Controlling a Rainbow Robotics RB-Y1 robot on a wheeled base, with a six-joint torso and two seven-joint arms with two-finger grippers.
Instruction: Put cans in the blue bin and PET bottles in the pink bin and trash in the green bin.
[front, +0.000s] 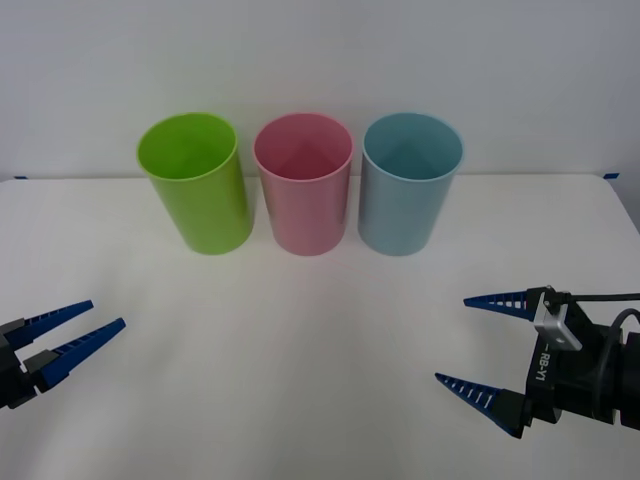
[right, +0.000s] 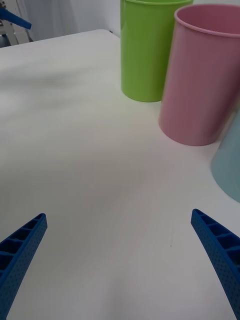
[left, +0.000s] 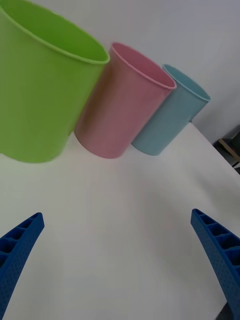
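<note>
White desk (front: 320, 350) lies bare before the green bin (front: 195, 180) at eleven o'clock; my left fingers (front: 70, 335) and right fingers (front: 490, 345) gape empty, so I'd perhaps wait for trash.

Each gripper carries two long, tapered fingers moulded in blue, narrowing to a sharp tip. The finger bodies are ribbed: a row of open, ladder-like cells runs along the side of each one, and the inner faces show a fine dotted texture. The right gripper (front: 465, 340), at the lower right of the frame, mounts its fingers on a black housing with a silver-grey metal bracket and white "RB-Y1" lettering on its face; black cables loop out behind it. The left gripper (front: 108, 315), at the lower left, has black mounting blocks at the finger roots.
</note>
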